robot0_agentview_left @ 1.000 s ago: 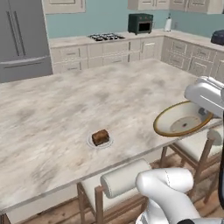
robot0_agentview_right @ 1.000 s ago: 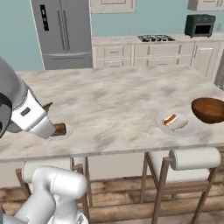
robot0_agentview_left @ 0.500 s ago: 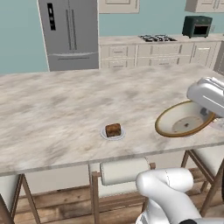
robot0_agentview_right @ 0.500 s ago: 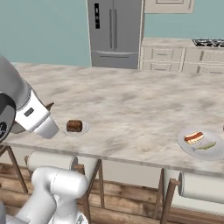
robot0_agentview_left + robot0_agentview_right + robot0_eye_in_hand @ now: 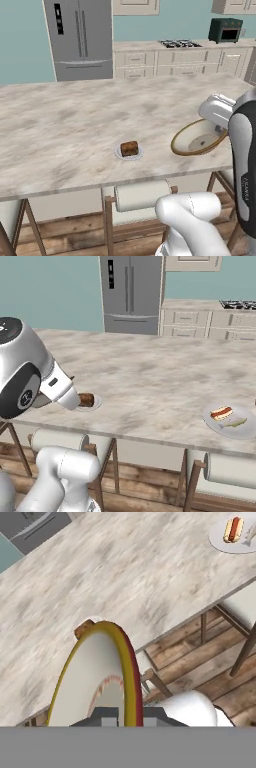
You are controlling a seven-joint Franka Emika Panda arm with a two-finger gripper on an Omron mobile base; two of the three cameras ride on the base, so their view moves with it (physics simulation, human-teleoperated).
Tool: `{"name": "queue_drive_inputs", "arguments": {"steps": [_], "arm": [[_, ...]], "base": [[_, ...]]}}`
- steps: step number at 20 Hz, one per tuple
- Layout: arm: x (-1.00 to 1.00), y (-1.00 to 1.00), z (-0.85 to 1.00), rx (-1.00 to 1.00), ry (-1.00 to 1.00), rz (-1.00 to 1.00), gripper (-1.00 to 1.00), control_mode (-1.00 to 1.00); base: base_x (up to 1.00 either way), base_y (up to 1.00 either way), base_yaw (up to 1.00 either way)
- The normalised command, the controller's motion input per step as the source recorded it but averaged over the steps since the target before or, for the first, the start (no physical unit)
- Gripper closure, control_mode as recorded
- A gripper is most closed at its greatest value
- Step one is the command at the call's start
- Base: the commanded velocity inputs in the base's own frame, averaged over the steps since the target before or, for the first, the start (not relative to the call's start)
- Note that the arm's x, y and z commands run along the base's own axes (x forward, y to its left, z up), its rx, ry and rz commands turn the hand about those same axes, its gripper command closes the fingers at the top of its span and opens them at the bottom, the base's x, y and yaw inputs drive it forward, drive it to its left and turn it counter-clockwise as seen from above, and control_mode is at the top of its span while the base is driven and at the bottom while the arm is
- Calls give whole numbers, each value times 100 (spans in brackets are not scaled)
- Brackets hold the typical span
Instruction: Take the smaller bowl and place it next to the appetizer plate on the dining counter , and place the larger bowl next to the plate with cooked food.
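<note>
fridge [image 5: 80, 37], toaster oven [image 5: 225, 30], stovetop [image 5: 179, 43]

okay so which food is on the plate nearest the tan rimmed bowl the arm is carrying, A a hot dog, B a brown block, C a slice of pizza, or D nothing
B: in the left base view the smaller bowl hangs by the appetizer plate, which bears one brown block.

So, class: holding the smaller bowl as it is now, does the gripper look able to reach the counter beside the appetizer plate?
Probably yes. The smaller bowl hangs near the appetizer plate, and the dining counter beside it looks bare, leaving the way free.
</note>
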Motion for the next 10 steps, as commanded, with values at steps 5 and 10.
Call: {"name": "queue_drive_inputs", "arguments": {"steps": [5, 10], "arm": [[42, -25, -48, -1, -3, -2, 100, -100], [55, -42, -27, 3, 0, 0, 100, -100]], "base": [[0, 0, 0], [0, 0, 0]]}}
